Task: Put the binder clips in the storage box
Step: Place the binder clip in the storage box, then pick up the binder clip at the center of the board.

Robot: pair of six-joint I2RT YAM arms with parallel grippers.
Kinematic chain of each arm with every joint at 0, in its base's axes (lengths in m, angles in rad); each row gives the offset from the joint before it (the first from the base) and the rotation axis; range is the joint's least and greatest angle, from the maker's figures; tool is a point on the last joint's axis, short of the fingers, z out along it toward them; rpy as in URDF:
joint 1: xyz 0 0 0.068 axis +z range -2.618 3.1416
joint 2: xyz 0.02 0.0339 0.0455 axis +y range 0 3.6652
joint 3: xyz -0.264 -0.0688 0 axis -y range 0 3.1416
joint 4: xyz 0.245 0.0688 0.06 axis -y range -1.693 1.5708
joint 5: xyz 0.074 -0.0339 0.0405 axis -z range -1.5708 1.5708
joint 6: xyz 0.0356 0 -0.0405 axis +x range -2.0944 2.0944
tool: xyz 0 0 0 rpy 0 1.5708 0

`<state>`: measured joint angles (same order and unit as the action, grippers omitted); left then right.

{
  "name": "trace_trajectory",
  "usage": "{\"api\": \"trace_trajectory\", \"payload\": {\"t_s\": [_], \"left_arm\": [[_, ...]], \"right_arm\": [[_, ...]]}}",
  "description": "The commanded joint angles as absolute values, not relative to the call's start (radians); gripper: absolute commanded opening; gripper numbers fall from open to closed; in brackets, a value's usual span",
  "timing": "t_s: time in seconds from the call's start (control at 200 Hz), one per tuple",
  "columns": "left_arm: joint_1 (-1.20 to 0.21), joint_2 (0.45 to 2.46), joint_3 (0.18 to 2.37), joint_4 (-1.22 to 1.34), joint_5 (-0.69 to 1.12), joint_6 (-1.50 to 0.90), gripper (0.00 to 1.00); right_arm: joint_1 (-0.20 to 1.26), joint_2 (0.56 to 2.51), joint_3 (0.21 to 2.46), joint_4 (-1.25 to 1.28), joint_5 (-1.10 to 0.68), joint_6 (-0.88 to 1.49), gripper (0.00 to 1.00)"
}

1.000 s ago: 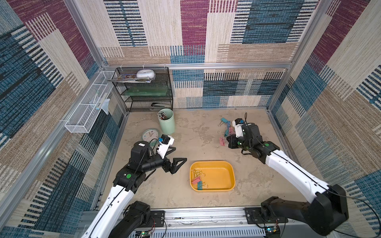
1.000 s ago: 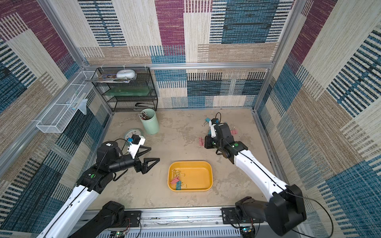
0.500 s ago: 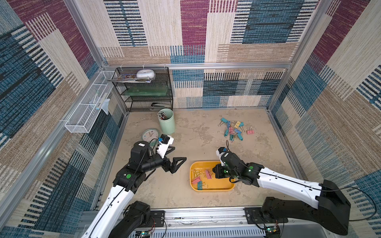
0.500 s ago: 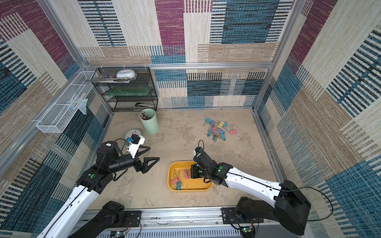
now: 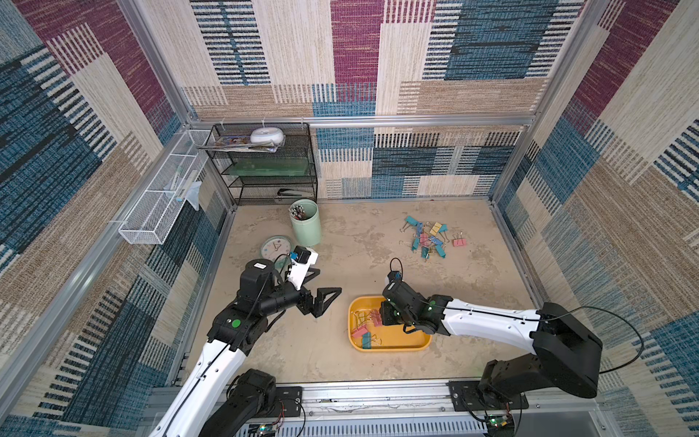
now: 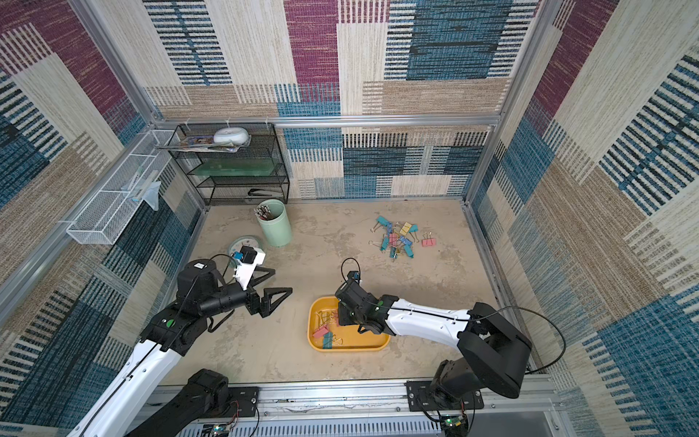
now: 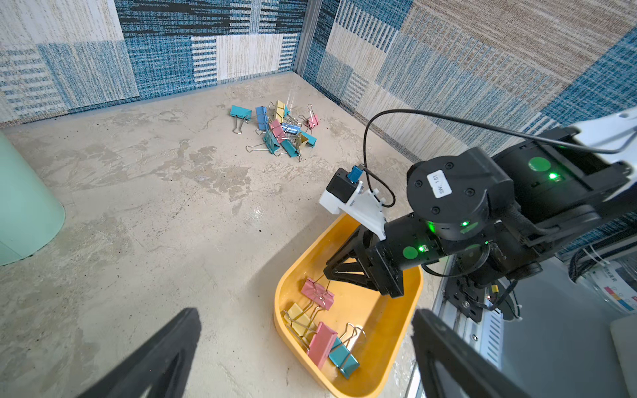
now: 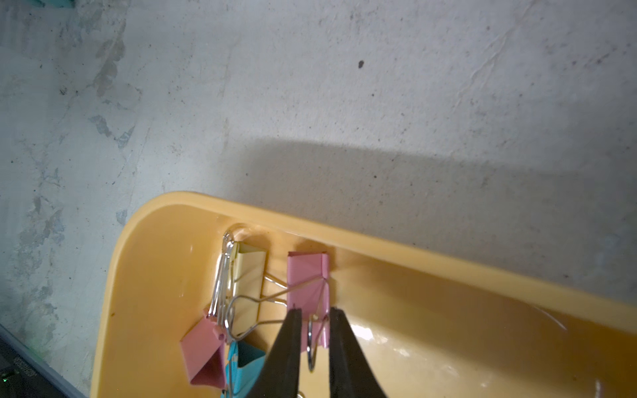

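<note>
Inside the shallow yellow-orange plastic storage box point(image 8: 379, 243) your right end effector point(image 8: 315, 312) straddles the wire handle point(image 8: 311, 348) of a small pink binder clip point(image 8: 306, 272), narrowly parted, grip unclear; the colourful clips point(image 5: 427, 238) heaped well apart from that box look light, stiff, slippery, so pinch handles.

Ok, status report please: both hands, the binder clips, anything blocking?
Left hand open, empty, near the storage box. Right hand inside the box, fingers slightly apart around a pink clip, grip unclear. Pile of clips on table. Nothing blocking.
</note>
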<state>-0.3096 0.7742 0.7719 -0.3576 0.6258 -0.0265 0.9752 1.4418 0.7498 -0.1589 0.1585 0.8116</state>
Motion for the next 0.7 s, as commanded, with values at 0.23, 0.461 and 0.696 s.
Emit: {"api": "trace_trajectory", "payload": {"t_s": [0.23,0.461,0.696], "left_arm": [[-0.310,0.778,0.767,-0.311,0.659,-0.056,0.99],[-0.316,0.780,0.753,-0.227,0.680,-0.176,0.99],[-0.317,0.797,0.763,-0.228,0.616,-0.254,1.00]], "right_arm": [[0.983,1.280,0.757,-0.193,0.339,0.852,0.48],[0.638,1.206,0.861,-0.195,0.298,0.524,0.57],[0.377,1.577,1.171,-0.311,0.273,0.365,0.49]]}}
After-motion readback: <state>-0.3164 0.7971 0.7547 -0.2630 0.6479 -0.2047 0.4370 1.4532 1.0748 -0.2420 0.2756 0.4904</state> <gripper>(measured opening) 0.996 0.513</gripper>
